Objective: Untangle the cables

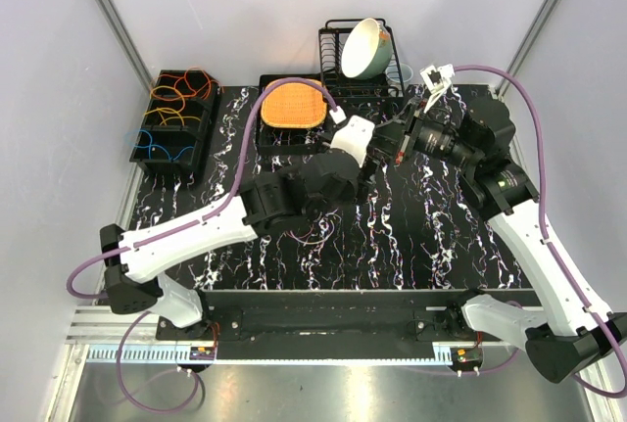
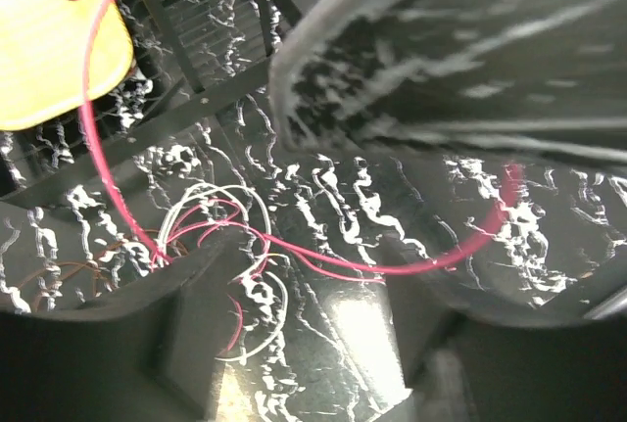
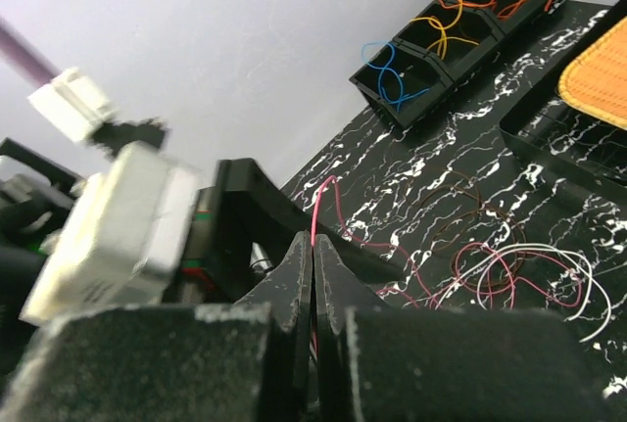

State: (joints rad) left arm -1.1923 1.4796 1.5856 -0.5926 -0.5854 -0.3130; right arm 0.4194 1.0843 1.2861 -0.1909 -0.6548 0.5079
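**A:** Right fingers [image 3: 292, 297] are pressed together on the red cable [image 3: 315, 214]; I can see it rising straight out of the pinch. Left fingers [image 2: 171, 319] stand apart with nothing in them, and the red loop crosses the gap.

**B:** Where's the rest?

**A:** The tangle [image 3: 519, 263] of white, pink and brown wire lies on the table [image 3: 431, 177], mid-table, well below the pinch. The orange, yellow and blue ones sit in the bins [image 3: 436, 79] at the far left.

**B:** How will it handle?

**A:** Light, thin and springy, I'd judge. It holds its loop in the air. It's probably slick in the grip, and pulling could drag the others along. I'd have the left take the tangle low, close to where the red threads through it, not out on the loop.
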